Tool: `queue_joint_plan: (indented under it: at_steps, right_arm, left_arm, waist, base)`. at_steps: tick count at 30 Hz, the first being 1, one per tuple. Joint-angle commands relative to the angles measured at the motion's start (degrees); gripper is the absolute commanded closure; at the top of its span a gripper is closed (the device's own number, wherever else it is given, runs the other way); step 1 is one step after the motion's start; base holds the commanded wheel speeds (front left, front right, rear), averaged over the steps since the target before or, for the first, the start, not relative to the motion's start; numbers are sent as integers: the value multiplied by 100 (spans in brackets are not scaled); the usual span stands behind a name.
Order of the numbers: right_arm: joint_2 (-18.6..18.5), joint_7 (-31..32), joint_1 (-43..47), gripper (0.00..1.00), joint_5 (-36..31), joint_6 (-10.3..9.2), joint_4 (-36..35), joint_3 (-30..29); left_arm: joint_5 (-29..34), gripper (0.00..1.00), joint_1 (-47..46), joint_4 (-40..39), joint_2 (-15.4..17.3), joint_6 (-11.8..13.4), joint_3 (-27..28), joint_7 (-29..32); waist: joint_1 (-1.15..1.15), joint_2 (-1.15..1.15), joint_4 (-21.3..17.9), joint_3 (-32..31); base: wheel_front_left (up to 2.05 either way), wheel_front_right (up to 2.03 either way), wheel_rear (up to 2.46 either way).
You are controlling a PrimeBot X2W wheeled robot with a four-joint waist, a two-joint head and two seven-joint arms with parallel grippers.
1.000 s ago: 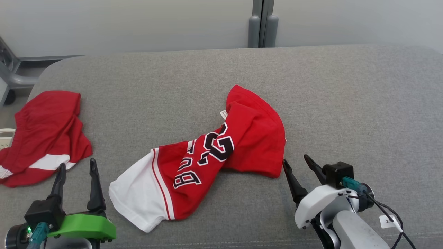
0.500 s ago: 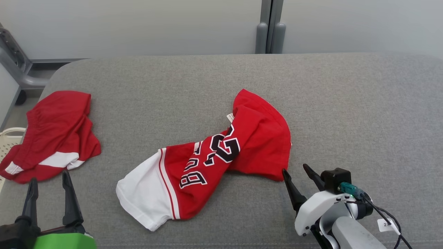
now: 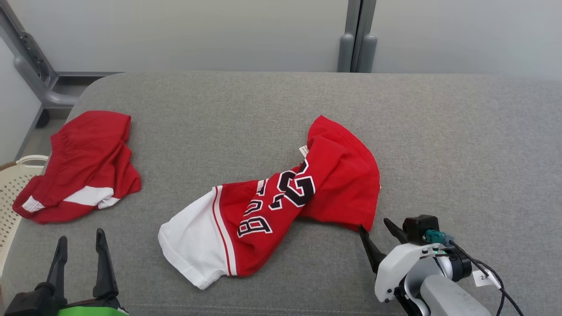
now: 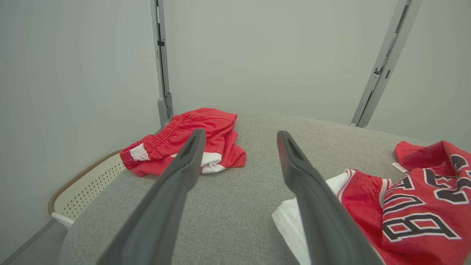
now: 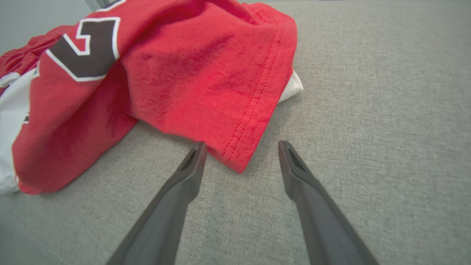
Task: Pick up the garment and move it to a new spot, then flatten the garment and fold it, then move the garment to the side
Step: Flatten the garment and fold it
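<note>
Red-and-white garment (image 3: 281,197) lies crumpled mid-cushion (image 3: 439,131), white end near-left, red end far-right. Right gripper (image 3: 374,224): fingers spread, gripping nothing, with the garment's near-right hem corner (image 5: 239,163) lying between the tips. Left gripper (image 3: 81,235): likewise parted and empty, near-left, well apart from the garment; red shorts (image 3: 83,162) lie at the left edge beside a basket (image 3: 13,184).

Head view: high, looking down. Left wrist: low, oblique. Right wrist: close. All share crumpled red-and-white jersey (image 3: 342,184).
</note>
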Motion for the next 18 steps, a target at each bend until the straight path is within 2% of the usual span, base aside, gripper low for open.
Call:
queue_joint_plan:
  at_steps: [1,13,14,15,16,18]
  right_arm:
    - [-30,6,-70,0,44,0,64,47]
    - [62,-39,-603,0,547,0,1012,550]
    - [67,-41,-644,6,591,0,1089,582]
    - [71,-49,-675,39,627,0,1159,621]
    - [79,-57,-709,60,657,0,1229,656]
    - [86,-80,-793,91,708,0,1345,727]
  left_arm:
    - [47,0,-60,23,-24,-20,16,-20]
    - [203,0,-139,157,-62,-67,-106,-20]
    - [206,0,-148,166,-52,-68,-130,-20]
    - [201,0,-159,172,-41,-68,-158,-20]
    - [190,0,-165,178,-28,-69,-188,-20]
    - [161,0,-161,191,-6,-68,-232,-20]
  waist:
    - [0,0,25,-9]
    - [0,0,228,-57]
    - [0,0,245,-59]
    - [0,0,261,-60]
    - [0,0,275,-61]
    - [0,0,293,-63]
  base:
    - [0,0,0]
    - [0,0,0]
    - [0,0,0]
    - [0,0,0]
    - [0,0,0]
    - [0,0,0]
